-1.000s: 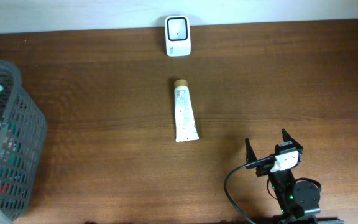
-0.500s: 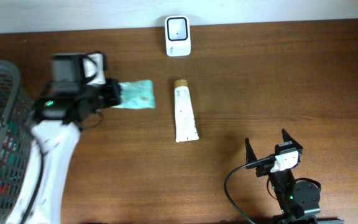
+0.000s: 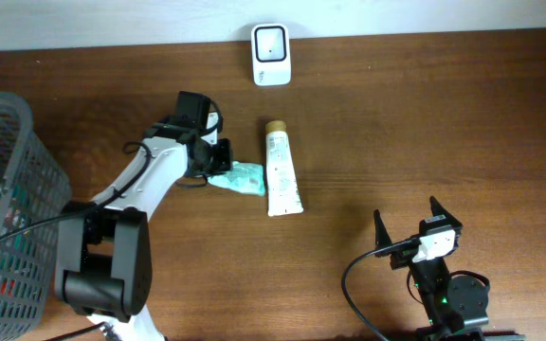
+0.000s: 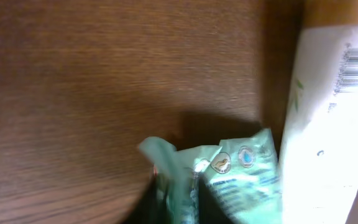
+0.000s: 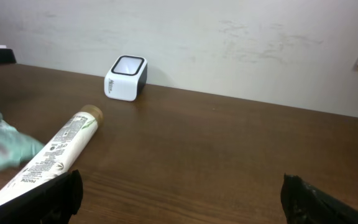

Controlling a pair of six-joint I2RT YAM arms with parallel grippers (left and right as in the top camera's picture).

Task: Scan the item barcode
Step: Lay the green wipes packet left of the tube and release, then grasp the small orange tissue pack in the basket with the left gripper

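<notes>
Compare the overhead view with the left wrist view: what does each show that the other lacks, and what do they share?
Only the overhead view shows the scanner, the basket and the right gripper, which is open. Only the left wrist view shows the barcode on the tube clearly; from overhead that print is too small to read. Both show the green packet lying beside the white tube on the wooden table.
</notes>
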